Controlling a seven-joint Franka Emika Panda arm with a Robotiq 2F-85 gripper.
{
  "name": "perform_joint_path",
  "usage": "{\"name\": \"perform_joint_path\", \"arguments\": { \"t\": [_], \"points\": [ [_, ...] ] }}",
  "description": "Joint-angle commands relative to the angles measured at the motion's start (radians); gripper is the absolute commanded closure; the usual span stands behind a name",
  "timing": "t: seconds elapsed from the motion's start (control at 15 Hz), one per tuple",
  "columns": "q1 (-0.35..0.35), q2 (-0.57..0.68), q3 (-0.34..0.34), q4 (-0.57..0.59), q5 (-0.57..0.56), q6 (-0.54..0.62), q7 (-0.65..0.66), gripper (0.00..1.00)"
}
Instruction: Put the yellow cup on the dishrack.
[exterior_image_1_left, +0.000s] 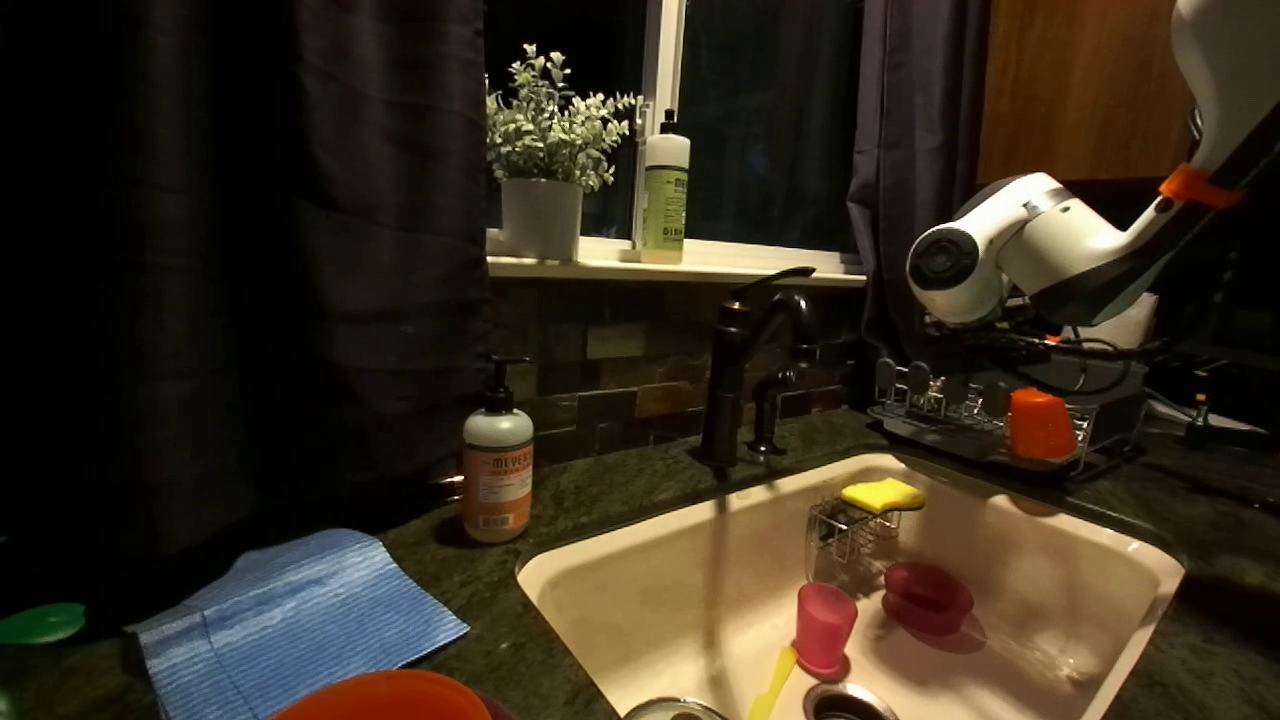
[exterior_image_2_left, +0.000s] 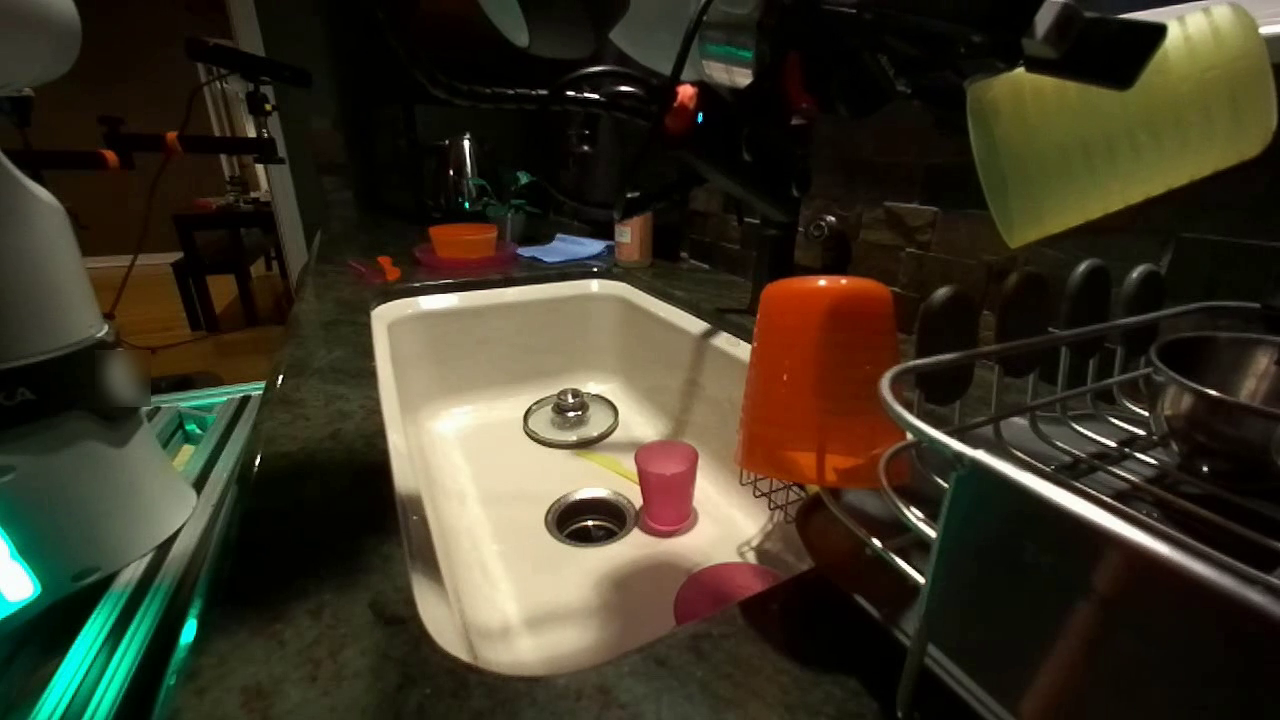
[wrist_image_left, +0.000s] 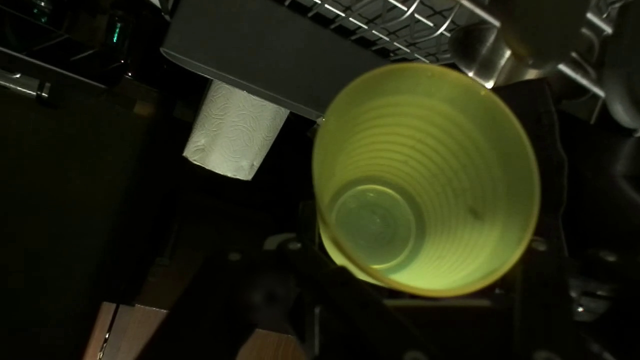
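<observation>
The yellow cup (exterior_image_2_left: 1120, 150) is held in the air, tilted well onto its side, above the dishrack (exterior_image_2_left: 1010, 420) in an exterior view. In the wrist view the cup (wrist_image_left: 450, 175) shows its open mouth toward the camera. My gripper (exterior_image_2_left: 1095, 50) is shut on the cup's sides, one dark finger across its wall; the far finger is hidden. In the wrist view the dark fingers (wrist_image_left: 430, 225) flank the cup. The dishrack (exterior_image_1_left: 940, 440) also shows beneath the arm in an exterior view, where the cup is hidden. The rack's grey side (wrist_image_left: 270, 60) shows in the wrist view.
An upside-down orange cup (exterior_image_2_left: 825, 385) stands at the rack's sink side. A metal bowl (exterior_image_2_left: 1225, 400) sits in the rack. The sink (exterior_image_1_left: 640, 590) holds a pink cup (exterior_image_1_left: 825, 620) and a yellow sponge (exterior_image_1_left: 883, 495). A dark faucet (exterior_image_1_left: 728, 390) rises behind it. A paper roll (wrist_image_left: 235, 130) is near the rack.
</observation>
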Motion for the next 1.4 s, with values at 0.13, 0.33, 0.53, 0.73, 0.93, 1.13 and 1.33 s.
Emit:
{"name": "perform_joint_path", "arguments": {
  "t": [0.13, 0.33, 0.53, 0.73, 0.93, 1.13, 1.33],
  "points": [
    [0.005, 0.032, 0.000, 0.016, -0.025, -0.055, 0.019, 0.53],
    [0.004, 0.048, -0.001, 0.024, -0.024, -0.066, 0.016, 0.53],
    [0.004, 0.065, 0.002, 0.037, -0.026, -0.065, 0.024, 0.53],
    [0.005, 0.082, 0.004, 0.050, -0.030, -0.066, 0.030, 0.53],
    [0.004, 0.100, 0.005, 0.063, -0.031, -0.066, 0.036, 0.53],
    [0.003, 0.117, 0.005, 0.070, -0.031, -0.069, 0.038, 0.53],
    [0.002, 0.130, 0.006, 0.077, -0.026, -0.067, 0.063, 0.53]
  ]
}}
